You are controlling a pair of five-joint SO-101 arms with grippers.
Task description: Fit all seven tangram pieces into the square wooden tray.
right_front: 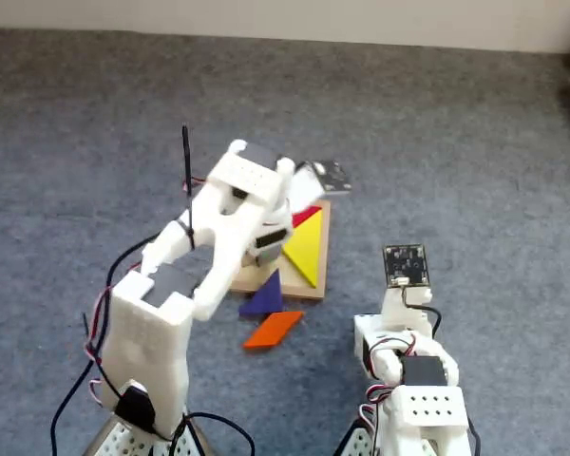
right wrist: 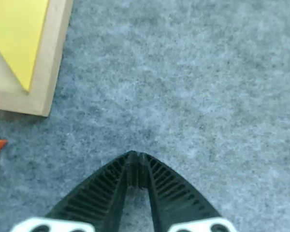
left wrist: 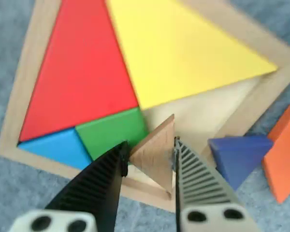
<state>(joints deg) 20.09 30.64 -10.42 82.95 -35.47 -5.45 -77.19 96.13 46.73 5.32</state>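
The square wooden tray [left wrist: 20, 87] holds a red triangle [left wrist: 82, 72], a large yellow triangle [left wrist: 183, 48], a green square [left wrist: 111, 130] and a light blue triangle [left wrist: 55, 145]. My left gripper [left wrist: 150, 145] is shut on a plain wood-coloured triangle [left wrist: 157, 150], held tilted over the tray's bare corner beside the green square. A dark blue triangle [left wrist: 237, 152] lies with its tip over the tray's front rim, and an orange parallelogram [left wrist: 282, 159] lies on the carpet just outside the tray. In the high view the left arm [right_front: 237, 204] covers much of the tray [right_front: 323, 256]. My right gripper [right wrist: 137, 162] is shut on nothing, low over the carpet near the tray's corner [right wrist: 46, 82].
Grey carpet [right_front: 456, 142] surrounds the tray on all sides. The dark blue triangle [right_front: 264, 296] and orange parallelogram [right_front: 274, 329] lie between the two arm bases, at the front of the tray. The right arm [right_front: 408, 361] stands to the tray's right.
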